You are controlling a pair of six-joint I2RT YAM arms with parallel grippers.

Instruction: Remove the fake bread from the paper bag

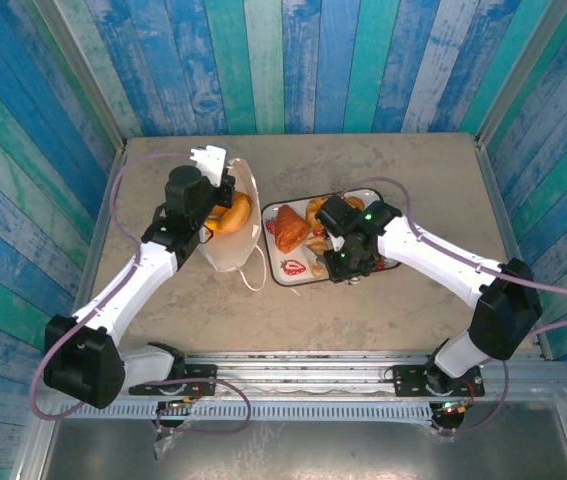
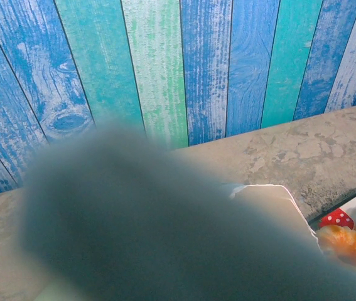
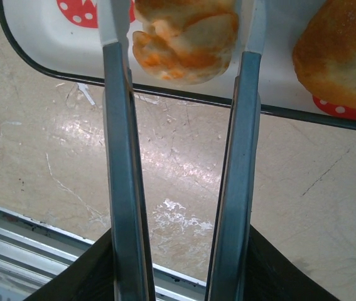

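Note:
The white paper bag stands left of centre, mouth facing up. An orange fake bread loaf shows inside the mouth. My left gripper is shut at the bag's upper rim and holds it up. In the left wrist view a dark blur covers the jaws, and the bag's edge shows beside it. My right gripper is closing on a small orange-and-pale bread roll, low over the near edge of the strawberry-print tray. From above, that gripper is at the tray's front right.
The tray holds a reddish-brown croissant and golden buns; a big golden loaf lies right of my right fingers. The bag's loop handle trails toward the tray. Bare table lies near the front rail.

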